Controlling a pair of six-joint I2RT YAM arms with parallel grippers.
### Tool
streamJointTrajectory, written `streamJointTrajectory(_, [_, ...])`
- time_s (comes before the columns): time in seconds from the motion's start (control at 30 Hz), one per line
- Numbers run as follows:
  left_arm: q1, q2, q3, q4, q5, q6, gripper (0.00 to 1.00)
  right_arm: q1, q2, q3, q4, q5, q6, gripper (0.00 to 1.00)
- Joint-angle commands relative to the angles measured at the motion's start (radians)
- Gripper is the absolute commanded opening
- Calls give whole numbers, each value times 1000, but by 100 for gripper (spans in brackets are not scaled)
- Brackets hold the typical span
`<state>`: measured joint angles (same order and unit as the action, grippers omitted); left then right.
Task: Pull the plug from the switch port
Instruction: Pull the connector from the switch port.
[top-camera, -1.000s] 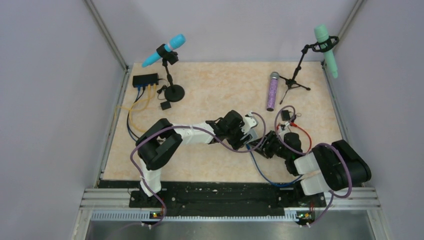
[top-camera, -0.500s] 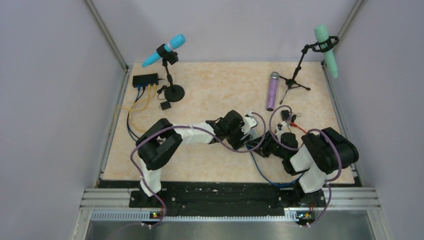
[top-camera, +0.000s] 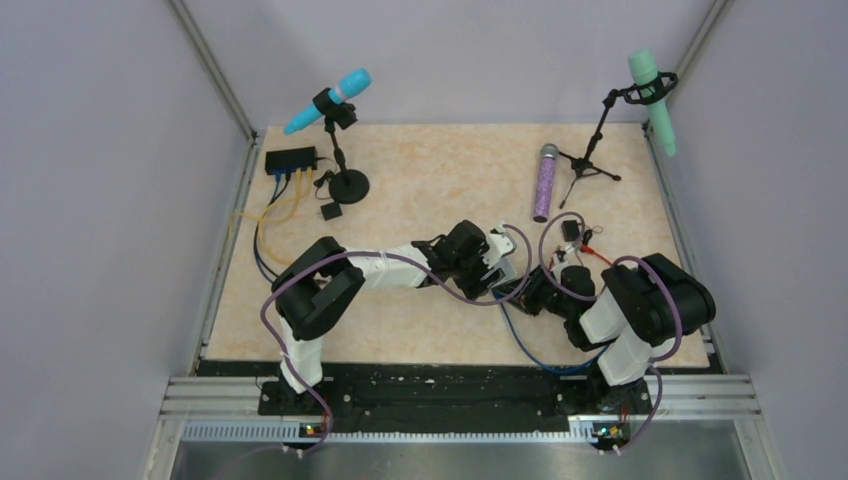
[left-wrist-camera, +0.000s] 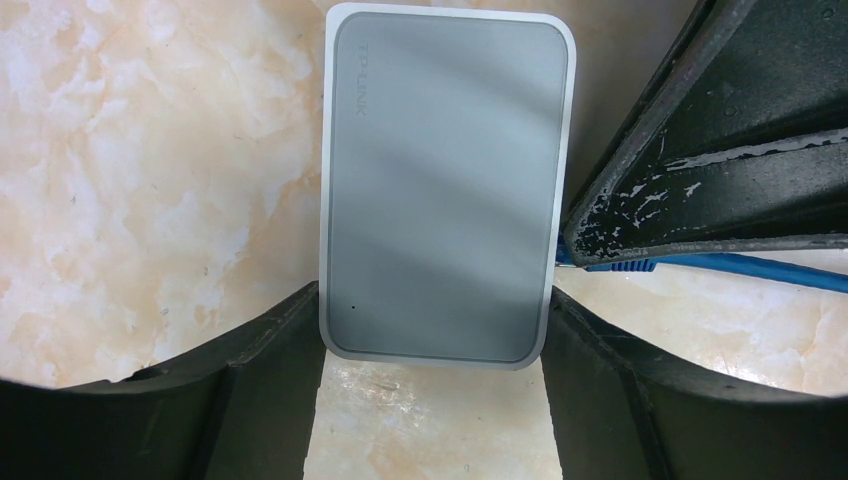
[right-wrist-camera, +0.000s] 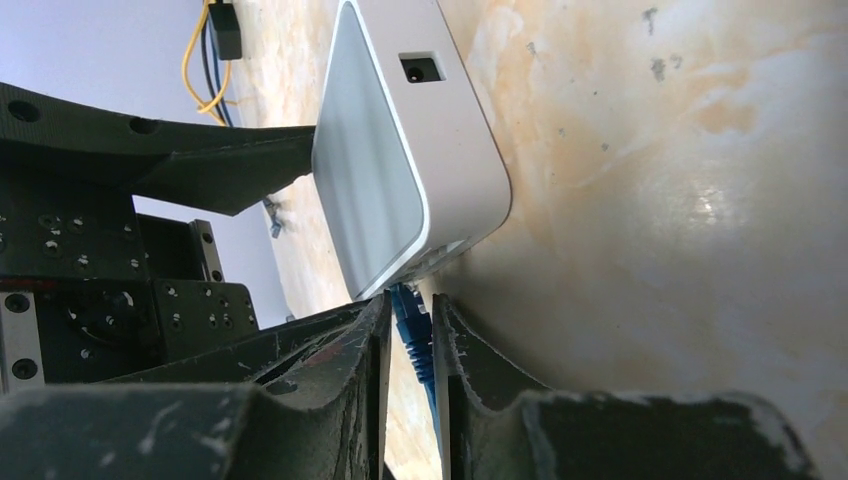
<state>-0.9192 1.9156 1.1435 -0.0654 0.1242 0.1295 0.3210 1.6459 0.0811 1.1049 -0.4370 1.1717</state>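
The black switch (top-camera: 291, 159) lies at the far left of the table, with yellow and blue cables in its sockets, far from both grippers. Mid-table, my left gripper (left-wrist-camera: 433, 300) is shut across the end of a white box with a grey top, one finger against each long side. A blue plug (right-wrist-camera: 412, 330) sits in a socket on the box's (right-wrist-camera: 390, 170) edge. My right gripper (right-wrist-camera: 410, 310) is nearly shut around this plug's ribbed boot, right at the socket. Seen from above, the two grippers meet, left (top-camera: 505, 268) and right (top-camera: 528, 290).
A blue cable (top-camera: 520, 345) runs from the plug toward the near edge. A blue microphone (top-camera: 340, 95) on a round stand and a small black block (top-camera: 330, 211) stand near the switch. A purple microphone (top-camera: 545, 182), a teal microphone (top-camera: 652, 85) on a tripod and red leads (top-camera: 600, 258) are on the right.
The right arm's elbow has swung left and raised, and its jaws have narrowed onto the blue plug. The left arm and the white box have not moved.
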Motion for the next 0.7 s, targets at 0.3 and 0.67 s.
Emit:
streamJointTrajectory(0.3, [-18, 47, -17, -140, 110, -38, 50, 17, 13, 29, 34, 30, -6, 27])
streamJointTrajectory(0.67, [-18, 49, -2, -152, 137, -41, 49, 35, 59, 26, 104, 29, 24, 28])
